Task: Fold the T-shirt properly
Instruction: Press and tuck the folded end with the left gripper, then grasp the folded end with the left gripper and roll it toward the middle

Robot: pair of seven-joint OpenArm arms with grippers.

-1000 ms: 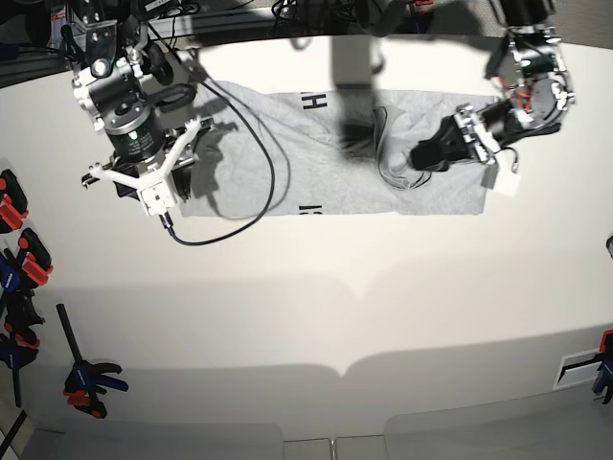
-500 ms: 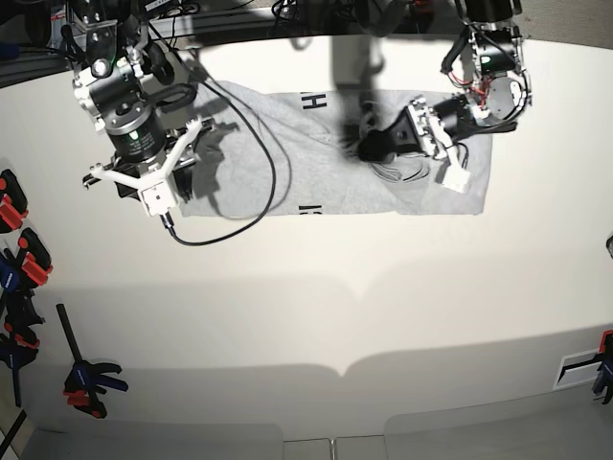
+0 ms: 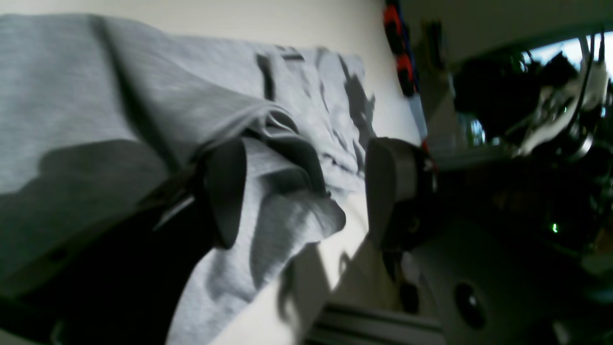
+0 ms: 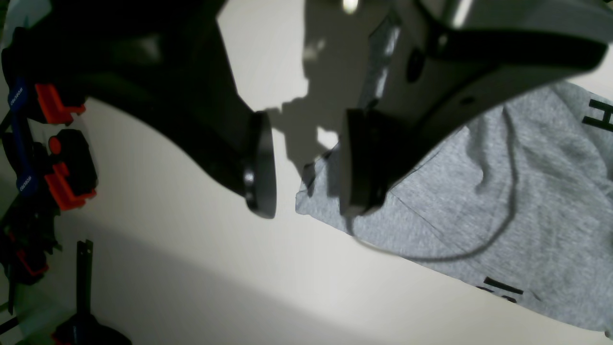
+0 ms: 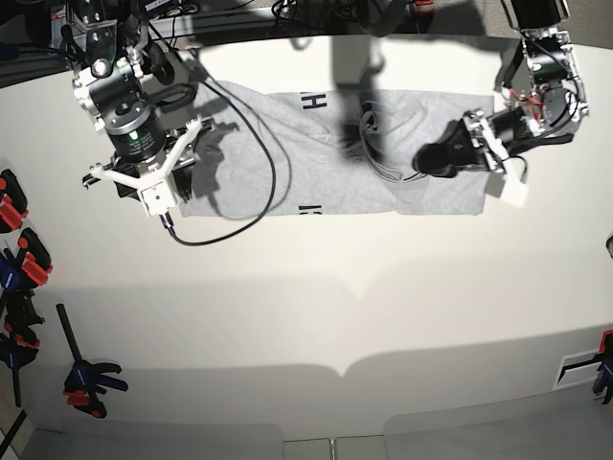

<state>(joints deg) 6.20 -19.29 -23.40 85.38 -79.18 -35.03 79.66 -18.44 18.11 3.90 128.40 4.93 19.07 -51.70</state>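
A: Base view first: the wide cream table (image 5: 316, 316) carries the large light heather-grey cotton T-shirt (image 5: 316, 177), spread as a long band along the far edge with black block letters showing at two spots.

B: And the arms?

A: The right hand (image 5: 158, 172) hangs over the shirt's end on that view's left; its wrist camera shows the pads apart with bare table between them and one pad over the cloth corner, gripping nothing. The left hand (image 5: 436, 158) is held well above the other end. Its own camera shows its pads (image 3: 225, 191) spread wide with a raised ridge of grey cloth (image 3: 287, 191) between them, not pinched as far as I can see.

B: What could go wrong?

A: I'd judge the left hand might close on only the top layer of that bunched ridge, so a pull would drag one layer and leave the fold crooked. The middle is already wrinkled, which would make any crease uneven.

B: Anything in the way?

A: A thin black cable (image 5: 259, 192) from the right arm loops across the shirt and could snag or drag the fabric when that arm moves. The red and black spring clamps (image 5: 19, 259) along the table's edge stand well apart from the shirt, so they look harmless
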